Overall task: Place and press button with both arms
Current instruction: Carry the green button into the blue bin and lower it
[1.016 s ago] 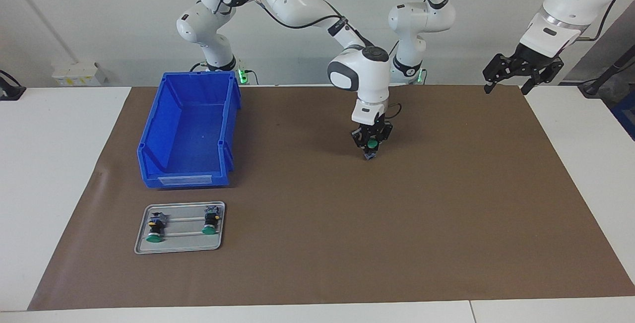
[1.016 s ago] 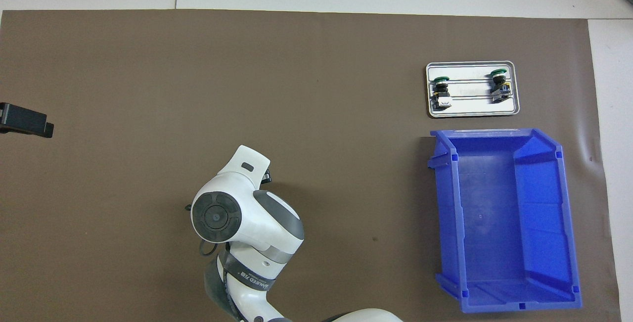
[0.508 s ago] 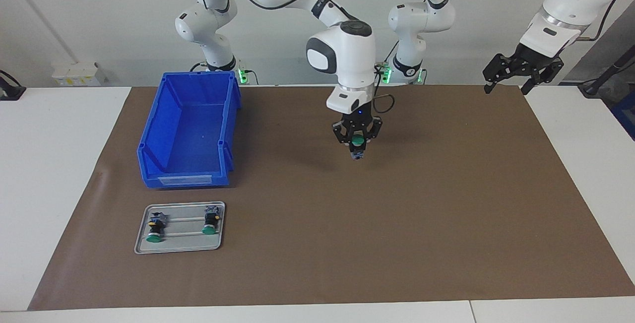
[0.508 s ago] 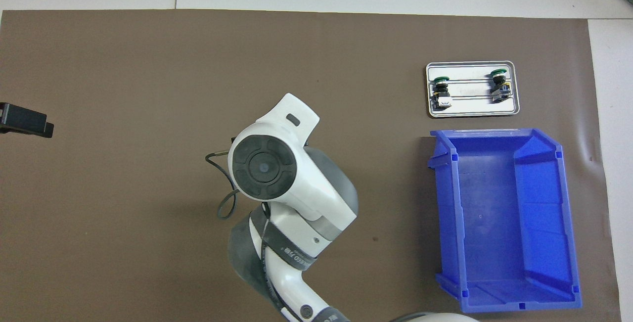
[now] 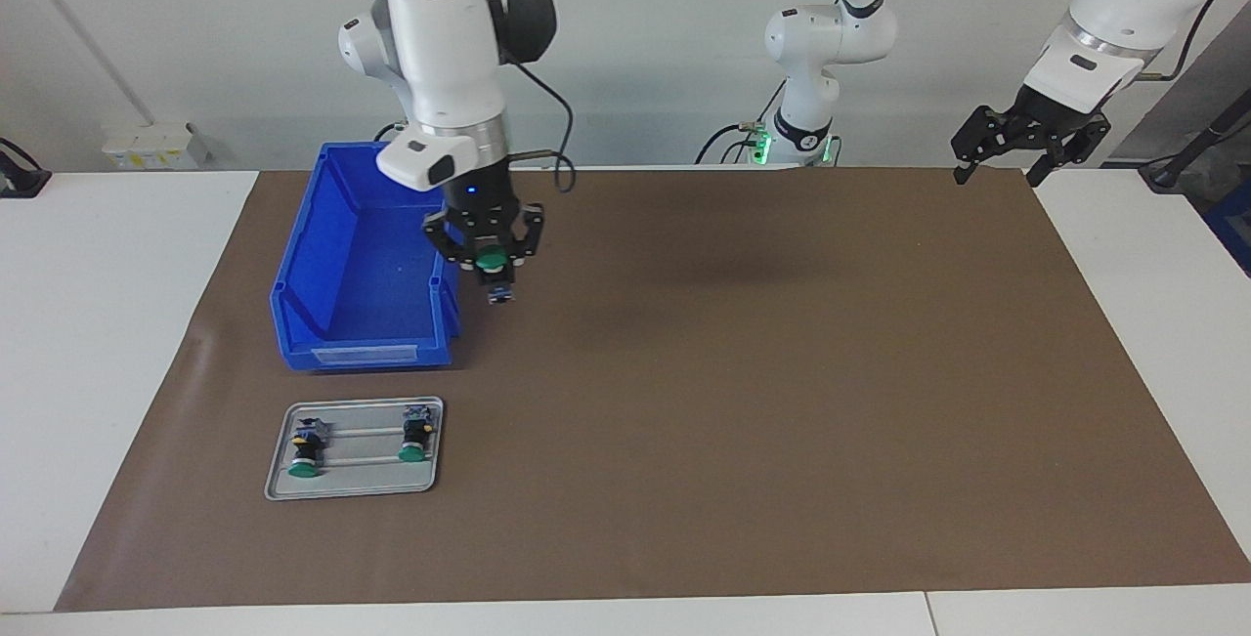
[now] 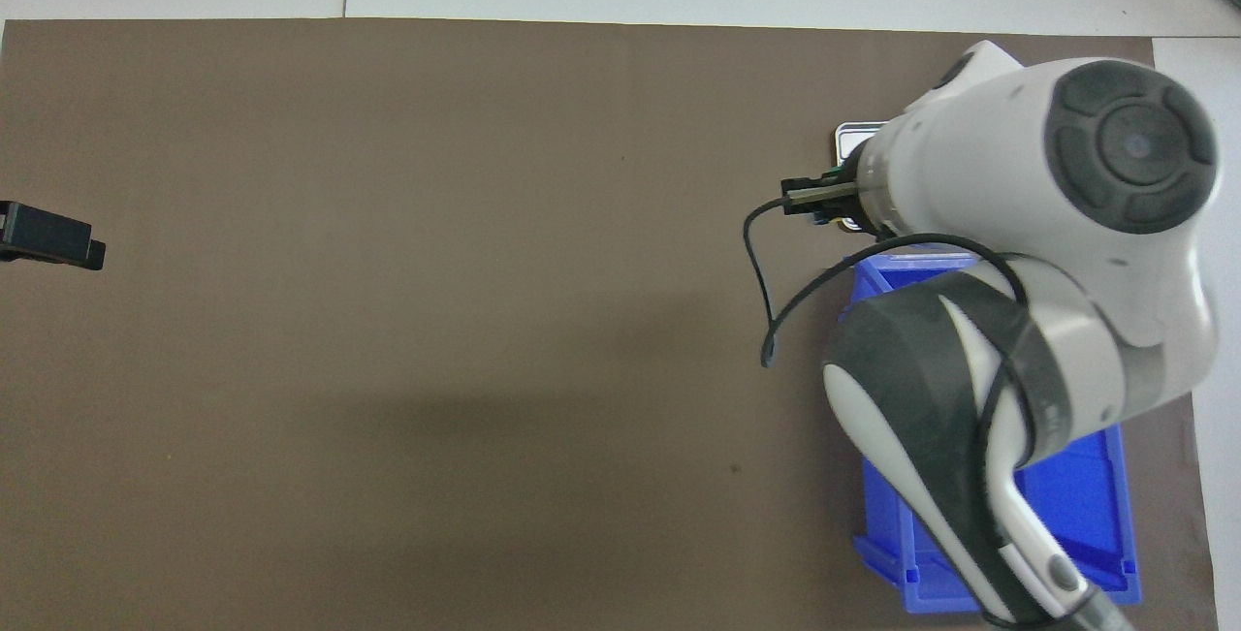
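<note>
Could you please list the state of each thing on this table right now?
Right tool: shut on the button, raised beside the blue bin.
Left tool: open, empty, waiting.
Blue bin: upright, empty.
Tray: holds two buttons lying down.

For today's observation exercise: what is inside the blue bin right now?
The blue bin looks empty in the facing view. The right gripper, shut on a button, hangs beside its rim; overhead, the arm covers much of it.
</note>
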`<move>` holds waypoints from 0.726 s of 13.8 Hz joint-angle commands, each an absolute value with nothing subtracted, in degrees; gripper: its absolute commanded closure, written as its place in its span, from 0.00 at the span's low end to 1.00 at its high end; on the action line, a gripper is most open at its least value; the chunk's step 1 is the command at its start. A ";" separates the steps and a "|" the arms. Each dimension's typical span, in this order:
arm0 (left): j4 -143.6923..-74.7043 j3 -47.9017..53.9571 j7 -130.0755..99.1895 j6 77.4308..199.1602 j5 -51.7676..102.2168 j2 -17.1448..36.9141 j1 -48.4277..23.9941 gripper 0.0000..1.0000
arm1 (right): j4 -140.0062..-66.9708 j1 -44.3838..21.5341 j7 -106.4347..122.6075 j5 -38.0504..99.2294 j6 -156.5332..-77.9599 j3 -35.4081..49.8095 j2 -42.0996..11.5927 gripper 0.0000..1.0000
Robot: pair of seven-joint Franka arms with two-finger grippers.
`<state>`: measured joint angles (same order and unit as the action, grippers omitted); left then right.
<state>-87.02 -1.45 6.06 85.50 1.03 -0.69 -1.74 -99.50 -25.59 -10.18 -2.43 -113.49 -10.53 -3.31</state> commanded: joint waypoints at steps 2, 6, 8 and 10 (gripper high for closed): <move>-88.59 -0.97 5.89 85.43 -0.09 -2.11 -1.14 0.00 | -113.87 -18.21 1.47 -2.02 -118.20 -9.49 3.59 1.00; -88.59 -0.97 5.89 85.43 -0.09 -2.11 -1.14 0.00 | -130.83 -10.92 10.53 -2.02 -129.88 -9.49 10.18 1.00; -88.59 -0.97 5.89 85.43 -0.09 -2.11 -1.14 0.00 | -134.55 -9.24 10.98 -0.98 -132.61 -9.58 10.46 1.00; -88.59 -0.97 5.89 85.43 -0.09 -2.11 -1.14 0.00 | -138.84 -8.18 12.38 0.17 -137.52 -9.58 10.28 1.00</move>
<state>-87.02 -1.45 6.06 85.50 1.03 -0.69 -1.74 -133.52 -9.53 10.07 -1.65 -132.96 -10.41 8.11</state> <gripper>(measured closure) 0.000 0.639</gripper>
